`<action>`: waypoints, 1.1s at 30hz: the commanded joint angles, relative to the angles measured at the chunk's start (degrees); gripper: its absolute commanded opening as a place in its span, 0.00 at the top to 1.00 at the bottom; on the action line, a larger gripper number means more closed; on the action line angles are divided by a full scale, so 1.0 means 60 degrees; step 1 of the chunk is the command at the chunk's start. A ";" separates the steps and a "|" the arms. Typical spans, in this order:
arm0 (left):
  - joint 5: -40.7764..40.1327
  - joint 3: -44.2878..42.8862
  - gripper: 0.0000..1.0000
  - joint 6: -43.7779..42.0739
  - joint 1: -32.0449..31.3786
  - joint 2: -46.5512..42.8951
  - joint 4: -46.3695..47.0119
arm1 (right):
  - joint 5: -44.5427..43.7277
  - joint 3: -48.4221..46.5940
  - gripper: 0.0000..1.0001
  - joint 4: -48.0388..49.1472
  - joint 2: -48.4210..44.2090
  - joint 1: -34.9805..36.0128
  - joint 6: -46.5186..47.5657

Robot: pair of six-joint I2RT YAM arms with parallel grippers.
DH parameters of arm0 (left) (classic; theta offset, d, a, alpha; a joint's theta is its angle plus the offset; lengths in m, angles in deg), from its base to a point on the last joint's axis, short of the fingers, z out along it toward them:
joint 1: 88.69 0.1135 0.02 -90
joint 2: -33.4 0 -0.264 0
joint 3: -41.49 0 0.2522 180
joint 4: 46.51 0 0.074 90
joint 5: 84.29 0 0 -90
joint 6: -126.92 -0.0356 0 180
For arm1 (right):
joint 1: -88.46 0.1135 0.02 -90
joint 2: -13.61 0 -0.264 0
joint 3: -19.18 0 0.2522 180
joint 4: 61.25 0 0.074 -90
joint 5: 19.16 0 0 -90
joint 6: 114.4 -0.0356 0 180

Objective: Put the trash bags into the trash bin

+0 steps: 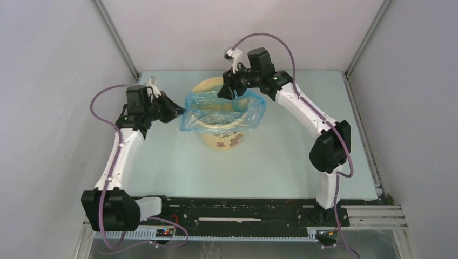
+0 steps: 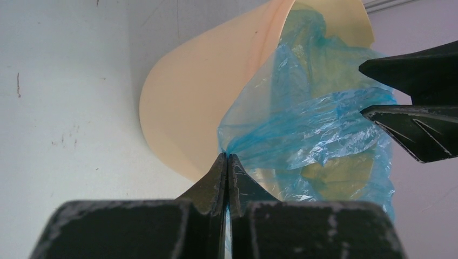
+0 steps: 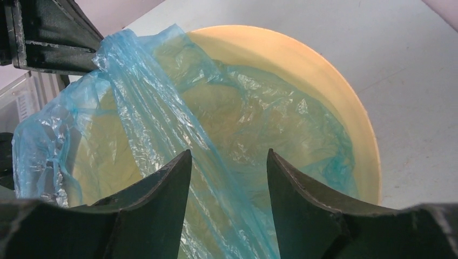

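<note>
The left fingers (image 2: 227,162) are pressed together on a corner of the blue trash bag (image 2: 302,129), just beside the outer wall of the trash bin (image 2: 189,108). From that pinch the bag stretches across the bin's mouth, partly sagging inside. The bin stands upright on the desk (image 1: 281,162), between the two sets of fingers. Beyond it, the right fingers (image 1: 228,90) hover apart over the far rim, with a fold of the bag running through the gap.
</note>
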 commanded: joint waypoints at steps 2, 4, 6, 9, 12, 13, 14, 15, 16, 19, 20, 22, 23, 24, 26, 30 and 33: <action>0.0007 -0.0635 0.95 -0.0279 -0.0013 0.0023 -0.0012 | -0.0029 -0.0905 0.36 -0.0127 0.0292 0.0072 0.0117; 0.0011 -0.0650 0.96 -0.0297 -0.0008 0.0044 -0.0015 | 0.0417 -0.0797 0.36 -0.0060 0.0322 0.0082 0.0068; 0.0012 -0.0697 0.95 -0.0298 -0.0004 0.0071 -0.0012 | 0.0664 -0.0437 0.37 0.0166 0.0234 0.0120 0.0060; 0.0011 -0.0784 0.95 -0.0312 -0.0008 0.0132 -0.0013 | 0.0771 -0.0380 0.45 0.0198 0.0296 0.0133 -0.0009; 0.0007 -0.0871 0.95 -0.0332 -0.0002 0.0171 -0.0029 | 0.0882 -0.0576 0.64 0.0335 0.0388 0.0115 -0.0197; -0.0014 -0.0896 0.95 -0.0340 0.0002 0.0172 -0.0033 | 0.0808 -0.0692 0.75 0.0336 0.0418 0.0106 -0.0244; -0.0020 -0.0899 0.95 -0.0329 -0.0001 0.0173 -0.0041 | 0.0738 -0.0824 0.86 0.0330 0.0445 0.0101 -0.0314; -0.0044 -0.0899 0.95 -0.0320 -0.0001 0.0165 -0.0041 | 0.0740 -0.0959 0.94 0.0319 0.0487 0.0076 -0.0391; -0.0067 -0.0899 0.94 -0.0299 0.0002 0.0159 -0.0042 | 0.0748 -0.1093 1.00 0.0323 0.0512 0.0033 -0.0475; -0.0260 -0.0837 0.74 -0.0257 0.0003 0.0091 -0.0098 | 0.0269 -0.1333 1.00 0.0396 0.0497 -0.0062 -0.0809; -0.0360 -0.0796 0.60 -0.0241 0.0010 0.0034 -0.0137 | 0.0041 -0.1358 1.00 0.0452 0.0471 -0.0100 -0.0896; -0.0459 -0.0677 0.36 -0.0200 0.0031 -0.0122 -0.0157 | -0.0144 -0.1356 1.00 0.0507 0.0406 -0.0145 -0.0851; -0.0464 -0.0635 0.29 -0.0196 0.0032 -0.0208 -0.0155 | -0.0244 -0.1381 1.00 0.0506 0.0381 -0.0159 -0.0807; -0.0486 -0.0603 0.23 -0.0188 0.0030 -0.0304 -0.0156 | -0.0342 -0.1394 1.00 0.0507 0.0365 -0.0194 -0.0791; -0.0506 -0.0524 0.17 -0.0122 0.0025 -0.0475 -0.0177 | -0.0491 -0.1394 1.00 0.0565 0.0357 -0.0288 -0.0909; -0.0359 -0.0371 0.21 0.0184 0.0046 -0.0660 -0.0124 | -0.0426 -0.1488 1.00 0.0692 0.0415 -0.0461 -0.1151; -0.0295 -0.0192 0.29 0.0489 0.0055 -0.0810 -0.0051 | -0.0609 -0.1536 1.00 0.0752 0.0423 -0.0548 -0.1297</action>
